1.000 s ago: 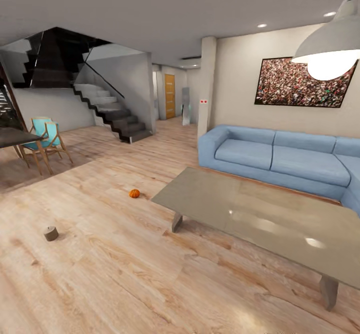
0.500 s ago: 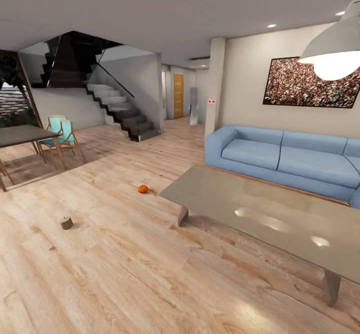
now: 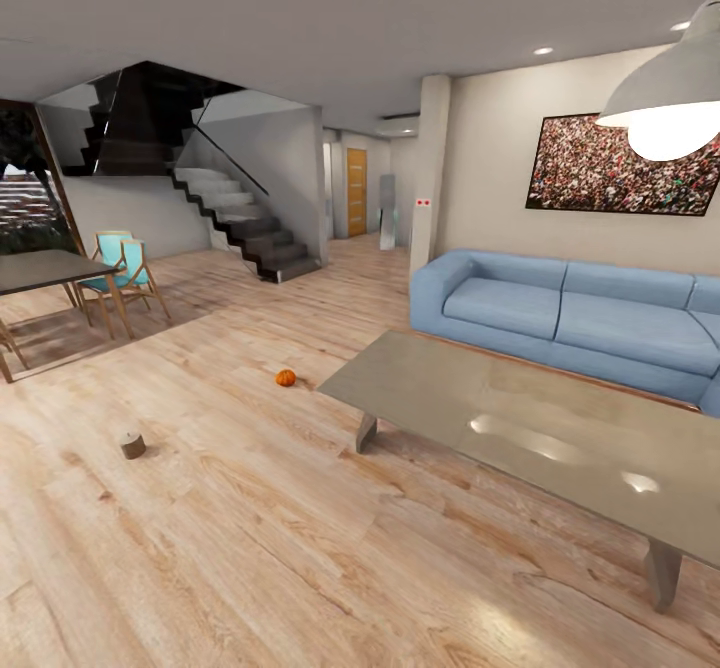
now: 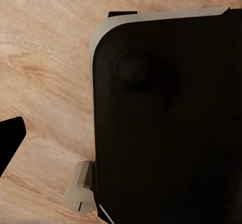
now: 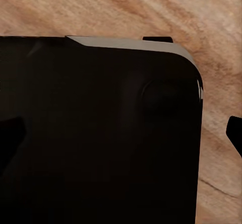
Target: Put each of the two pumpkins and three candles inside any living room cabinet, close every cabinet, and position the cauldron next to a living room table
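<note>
From the head view, the robot looks across a living room floor [image 3: 250,548]. One pumpkin [image 3: 286,378] lies on the boards a little left of straight ahead, just off the near corner of the low grey bench [image 3: 520,428], which runs toward three o'clock in front of a blue sofa [image 3: 560,313]. A small stubby cylinder [image 3: 132,444], possibly a candle though too small to tell, stands at about eleven o'clock, well apart from the pumpkin. No cabinet or cauldron is to be seen here.

The left wrist view gives a dark rounded body [image 4: 166,118] over wood floor; whether the left gripper is wide or narrow I cannot tell.

The right wrist view is much the same, so the right gripper's state cannot be told either.

By my judgement the step is the approach: next, drive toward the pumpkin and lower an arm to it.
</note>
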Robot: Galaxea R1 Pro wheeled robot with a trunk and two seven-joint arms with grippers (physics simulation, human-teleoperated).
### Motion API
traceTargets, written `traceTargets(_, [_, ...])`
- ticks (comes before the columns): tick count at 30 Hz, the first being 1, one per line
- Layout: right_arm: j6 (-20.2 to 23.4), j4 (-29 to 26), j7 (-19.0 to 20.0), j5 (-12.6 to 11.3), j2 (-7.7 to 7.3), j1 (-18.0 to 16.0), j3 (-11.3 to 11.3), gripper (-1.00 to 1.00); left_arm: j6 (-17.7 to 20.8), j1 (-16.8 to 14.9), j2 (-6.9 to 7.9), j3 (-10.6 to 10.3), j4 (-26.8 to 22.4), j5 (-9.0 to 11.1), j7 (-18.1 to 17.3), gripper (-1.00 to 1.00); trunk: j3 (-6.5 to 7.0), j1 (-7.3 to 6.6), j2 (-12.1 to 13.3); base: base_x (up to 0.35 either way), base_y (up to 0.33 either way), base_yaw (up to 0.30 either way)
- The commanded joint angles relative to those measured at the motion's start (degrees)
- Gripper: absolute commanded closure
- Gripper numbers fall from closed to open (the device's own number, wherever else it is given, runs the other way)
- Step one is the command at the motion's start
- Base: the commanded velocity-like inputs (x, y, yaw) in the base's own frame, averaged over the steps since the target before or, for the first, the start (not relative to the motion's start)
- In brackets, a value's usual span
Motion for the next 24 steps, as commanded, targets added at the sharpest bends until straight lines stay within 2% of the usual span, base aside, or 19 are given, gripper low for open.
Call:
traceTargets(1, [-0.19,0.05,0.05,0.02,0.00,-0.03,-0.01,-1.00,-0.08,0.03,-0.02,-0.04,-0.09,-0.07,-0.01,-1.00,-0.05,0.00,-0.02,0.000,-0.017,0.000])
traceTargets(7, [-0.19,0.05,0.05,-0.06,0.23,-0.03,-0.01,-1.00,-0.08,0.06,-0.06,-0.04,-0.10,-0.23,-0.01,-1.00,-0.05,0.00,-0.02,-0.071,-0.155,0.000])
traceTargets(24, [-0.20,0.05,0.00,-0.07,0.44,-0.03,-0.01,-1.00,-0.08,0.07,-0.14,0.04,-0.09,-0.25,-0.01,-1.00,-0.05,0.00,-0.02,-0.143,-0.278,0.003])
